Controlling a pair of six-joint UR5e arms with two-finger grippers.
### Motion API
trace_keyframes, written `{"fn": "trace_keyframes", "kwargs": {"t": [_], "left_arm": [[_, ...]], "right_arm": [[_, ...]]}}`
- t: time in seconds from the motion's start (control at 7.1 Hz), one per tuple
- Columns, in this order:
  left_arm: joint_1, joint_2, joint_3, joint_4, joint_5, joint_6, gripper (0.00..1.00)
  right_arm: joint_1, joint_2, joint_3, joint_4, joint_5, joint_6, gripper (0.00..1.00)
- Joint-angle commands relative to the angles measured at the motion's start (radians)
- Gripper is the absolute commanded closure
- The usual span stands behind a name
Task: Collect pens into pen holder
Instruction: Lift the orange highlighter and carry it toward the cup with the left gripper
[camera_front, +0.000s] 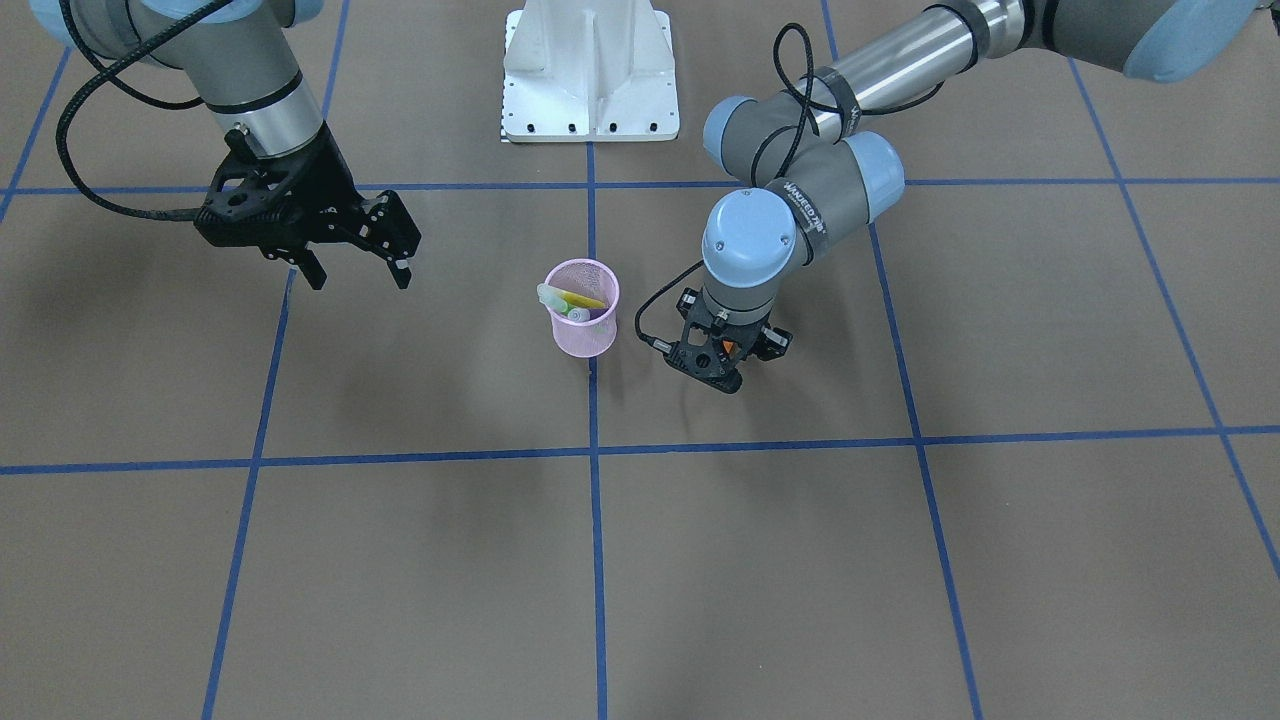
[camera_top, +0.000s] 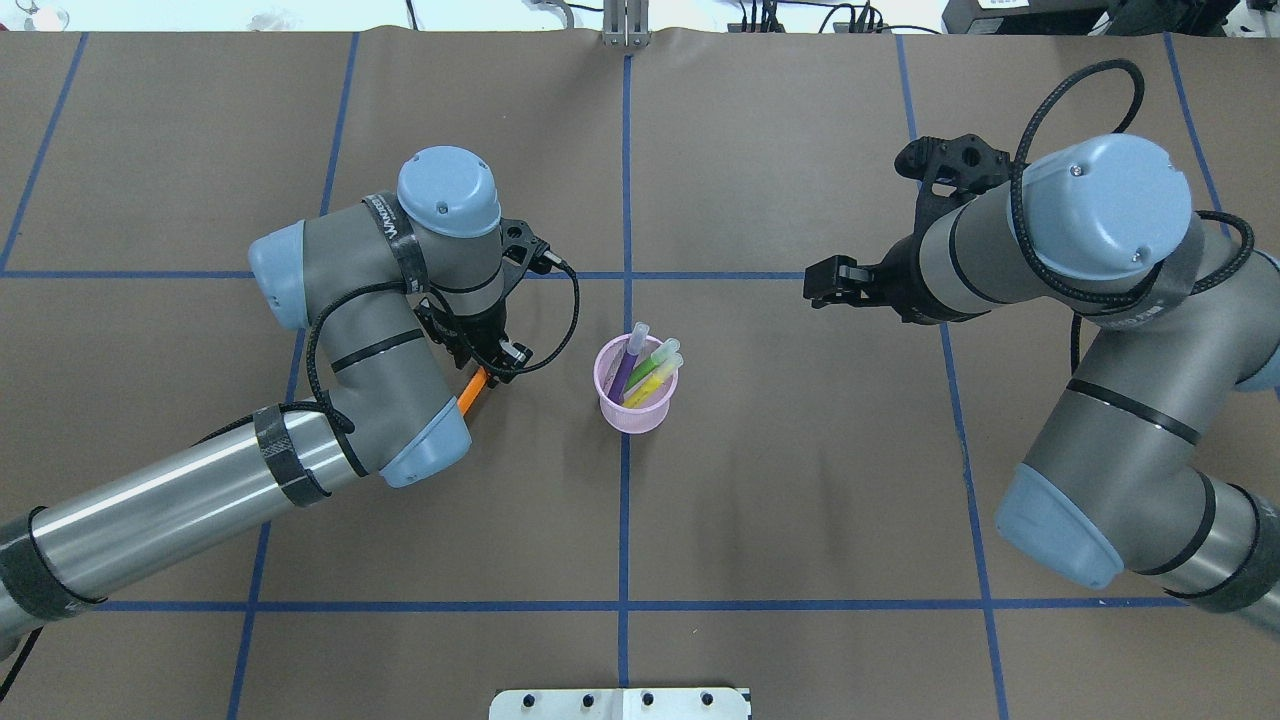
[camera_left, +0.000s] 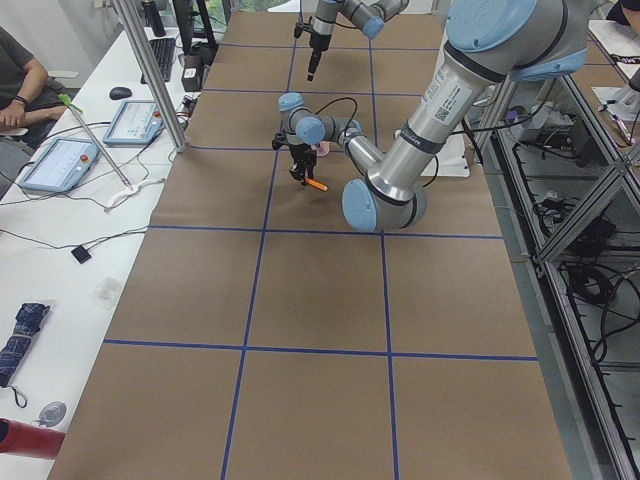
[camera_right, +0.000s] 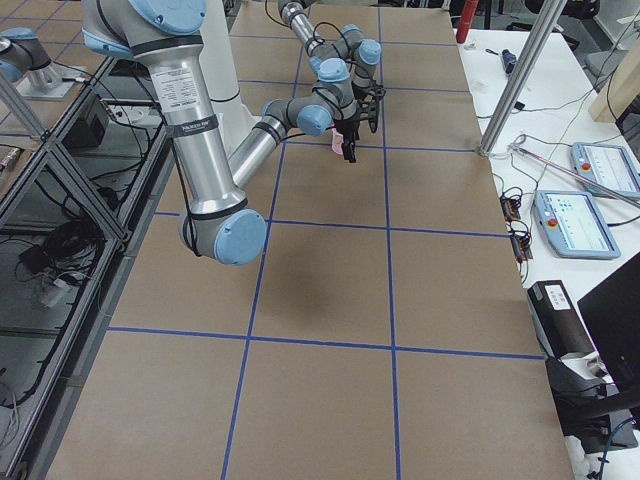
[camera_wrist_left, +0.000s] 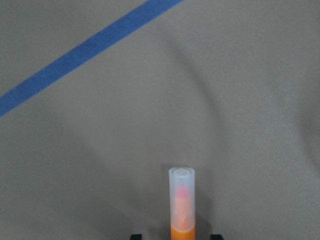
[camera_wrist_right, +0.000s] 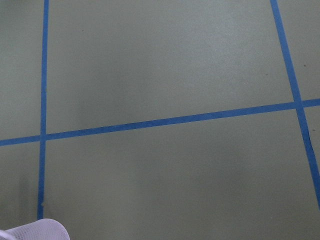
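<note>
The pink mesh pen holder (camera_top: 640, 400) stands at the table's middle, also in the front view (camera_front: 583, 325). It holds the purple pen (camera_top: 628, 360), the green pen (camera_top: 655, 362) and the yellow pen (camera_top: 652, 385). My left gripper (camera_top: 482, 368) is closing on the orange pen (camera_top: 471, 391), to the left of the holder and apart from it. The left wrist view shows the pen's pale cap (camera_wrist_left: 181, 192) sticking out past the fingers. My right gripper (camera_front: 357, 272) is open and empty, raised to the holder's right.
The robot's white base (camera_front: 590, 70) stands at the table's edge on the near side of the holder. Blue tape lines (camera_top: 625, 500) cross the brown table. Operator desks with tablets (camera_left: 60, 160) run along the far side.
</note>
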Motion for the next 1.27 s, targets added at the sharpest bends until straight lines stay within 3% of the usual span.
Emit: {"fn": "trace_keyframes", "kwargs": {"t": [0.0,0.14,0.28,0.56,0.85,0.99,1.13], "left_arm": [[0.004,-0.002,0.002,-0.001,0.0,-0.004,0.52],[0.004,-0.002,0.002,-0.001,0.0,-0.004,0.71],[0.002,0.0,0.001,0.001,0.0,-0.004,1.0],[-0.001,-0.003,-0.01,0.001,-0.02,-0.006,1.0],[-0.014,-0.026,-0.137,-0.01,-0.034,-0.158,1.0],[-0.013,-0.042,-0.218,-0.008,0.095,-0.232,1.0],[-0.013,-0.061,-0.261,-0.007,0.16,-0.259,1.0]], "right_arm": [[-0.001,0.002,-0.005,0.0,-0.001,0.0,0.0],[-0.001,0.005,-0.005,0.0,-0.002,0.002,0.0],[-0.001,0.005,-0.005,0.0,-0.002,0.003,0.0],[0.0,0.005,-0.005,0.0,-0.002,0.005,0.0],[0.011,0.002,-0.001,0.002,-0.001,0.008,0.0],[0.011,0.002,-0.001,0.002,-0.001,0.009,0.0],[0.013,0.001,-0.001,0.002,-0.002,0.011,0.0]]}}
